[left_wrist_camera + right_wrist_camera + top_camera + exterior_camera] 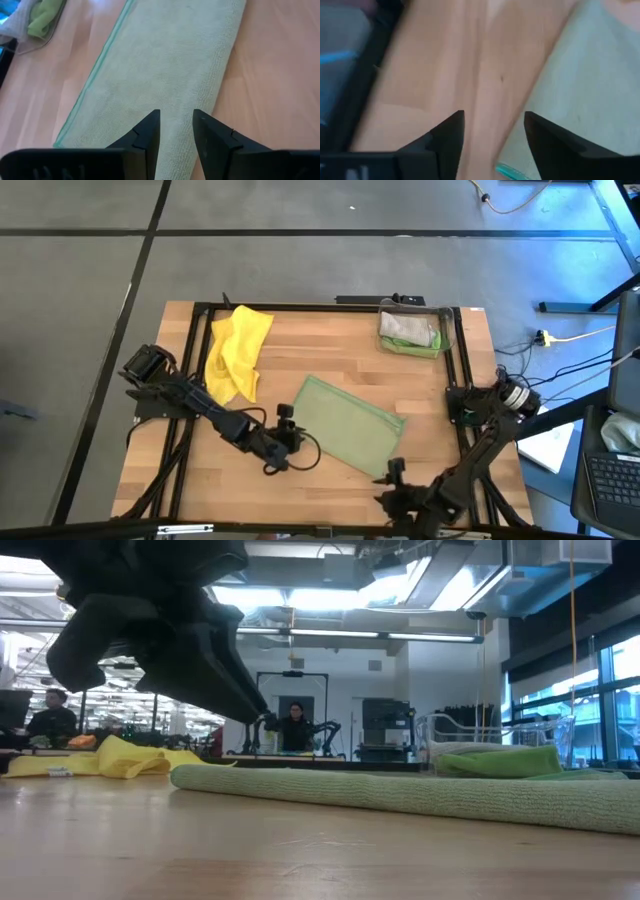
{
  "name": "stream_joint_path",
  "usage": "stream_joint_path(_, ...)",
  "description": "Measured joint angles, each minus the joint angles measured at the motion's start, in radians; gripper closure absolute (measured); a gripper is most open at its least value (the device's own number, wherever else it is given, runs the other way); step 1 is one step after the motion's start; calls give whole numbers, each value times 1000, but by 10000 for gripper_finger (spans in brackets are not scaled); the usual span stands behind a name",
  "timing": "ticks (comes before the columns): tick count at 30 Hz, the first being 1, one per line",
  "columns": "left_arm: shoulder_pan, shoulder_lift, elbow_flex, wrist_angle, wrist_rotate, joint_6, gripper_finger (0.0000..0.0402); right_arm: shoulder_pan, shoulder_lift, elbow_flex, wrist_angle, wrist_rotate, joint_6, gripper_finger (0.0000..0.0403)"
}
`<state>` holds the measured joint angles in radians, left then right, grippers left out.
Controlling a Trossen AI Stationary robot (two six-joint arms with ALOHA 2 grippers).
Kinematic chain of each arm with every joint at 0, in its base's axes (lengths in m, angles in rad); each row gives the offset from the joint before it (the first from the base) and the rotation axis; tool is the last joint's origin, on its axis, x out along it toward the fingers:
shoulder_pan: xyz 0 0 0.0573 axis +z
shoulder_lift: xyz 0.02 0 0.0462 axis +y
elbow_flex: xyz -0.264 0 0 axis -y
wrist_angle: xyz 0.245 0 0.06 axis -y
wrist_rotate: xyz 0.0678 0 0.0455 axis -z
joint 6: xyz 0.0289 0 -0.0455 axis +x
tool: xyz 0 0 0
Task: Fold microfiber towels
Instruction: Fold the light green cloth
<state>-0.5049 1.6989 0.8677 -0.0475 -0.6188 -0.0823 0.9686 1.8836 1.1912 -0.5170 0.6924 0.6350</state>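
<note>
Here, folded pale olive-green towel between open left tool and open right tool

The pale olive-green towel lies flat near the middle of the desk, folded into a long rectangle set at a slant, with a thin teal hem along one long edge. The bright yellow towel sits crumpled in a loose heap toward the far left corner. The bright green towel and the grey-beige towel lie folded and stacked inside the clear bin at the far right corner, grey-beige on top
</note>
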Motion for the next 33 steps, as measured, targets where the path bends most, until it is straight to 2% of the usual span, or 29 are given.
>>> stream_joint_path(5, -6, 0, 1, -8, 1, -16, 294, -53, 91, -1, 3, -61, 47, 155)
stream_joint_path(8, -19, 0, 1, -20, 1, 9, 294, -69, 124, 12, -40, -97, 135, 147)
stream_joint_path(10, -23, 0, 1, -19, 2, 34, 294, -69, 130, 20, -76, -101, 197, 147)
stream_joint_path(14, -12, 0, 1, -15, 3, 70, 294, -68, 131, 20, -75, -107, 219, 156)
stream_joint_path(21, 52, 0, 1, 38, 9, 133, 294, -61, 130, 17, -7, -198, 252, 183)
stream_joint_path(28, 122, 0, 1, 176, 168, 227, 294, -47, 131, 17, 12, -215, 300, 206)
stream_joint_path(33, 165, 0, 1, 189, 296, 224, 294, -46, 132, 17, 31, -211, 308, 217)
